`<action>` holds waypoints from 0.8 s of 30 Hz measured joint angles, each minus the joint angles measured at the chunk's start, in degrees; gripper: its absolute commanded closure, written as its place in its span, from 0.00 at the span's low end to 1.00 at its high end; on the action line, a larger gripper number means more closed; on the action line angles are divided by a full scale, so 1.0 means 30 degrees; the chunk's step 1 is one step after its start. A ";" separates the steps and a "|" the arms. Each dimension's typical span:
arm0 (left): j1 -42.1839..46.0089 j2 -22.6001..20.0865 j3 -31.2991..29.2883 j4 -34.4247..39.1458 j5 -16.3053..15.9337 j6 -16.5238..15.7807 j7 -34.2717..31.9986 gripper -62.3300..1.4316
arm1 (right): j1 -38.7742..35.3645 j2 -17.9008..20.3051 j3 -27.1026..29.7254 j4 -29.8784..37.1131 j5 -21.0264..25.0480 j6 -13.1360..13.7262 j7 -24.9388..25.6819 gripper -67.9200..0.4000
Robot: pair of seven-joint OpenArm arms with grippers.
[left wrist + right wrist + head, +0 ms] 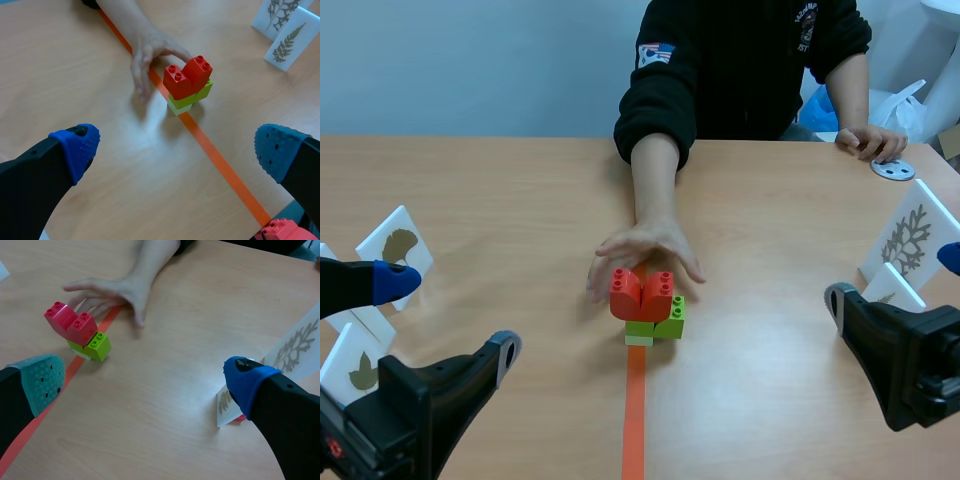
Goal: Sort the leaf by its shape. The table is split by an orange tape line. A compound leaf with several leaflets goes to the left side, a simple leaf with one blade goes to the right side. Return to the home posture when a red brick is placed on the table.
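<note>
Signal brick: A red brick [642, 293] sits on top of green bricks [662, 322]. The stack stands on the orange tape line [635, 420] at mid-table, probably raised so it reads plainly from both sides.
Person's hand: The hand [645, 250] is spread just behind the stack. Whether the fingertips touch the red brick cannot be told. It is judged to be placing the signal.
Left gripper: The left gripper [177, 150] has its fingers spread wide with nothing between them. It hangs low at the near left, with the stack ahead of it.
Right gripper: The right gripper [145, 382] is likewise spread and empty, low at the near right.
Leaf cards: A fan-shaped leaf card [397, 245] stands at the left edge and a branched leaf card [910, 240] at the right edge. Both are propped upright, presumably so their prints face the robot. Neither gripper holds a leaf.
Step in hand: With the red brick on the table, the home-posture condition is judged met and no sorting grip is called for.
Hazard: A hand is near the stack, so any arm motion should stay clear of the centre.
</note>
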 measured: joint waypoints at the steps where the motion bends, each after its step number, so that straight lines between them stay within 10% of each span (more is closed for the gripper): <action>1: 0.0000 0.0000 0.0000 0.0000 0.0000 0.0000 -0.0117 0.00 | 0.0000 0.0000 0.0000 0.0000 0.0000 0.0000 0.0000 0.00; 24: 0.0000 0.0000 0.0000 0.0000 0.0000 0.0000 -0.0109 0.00 | 0.0000 0.0000 0.0000 0.0000 -0.0007 0.0000 0.0291 0.00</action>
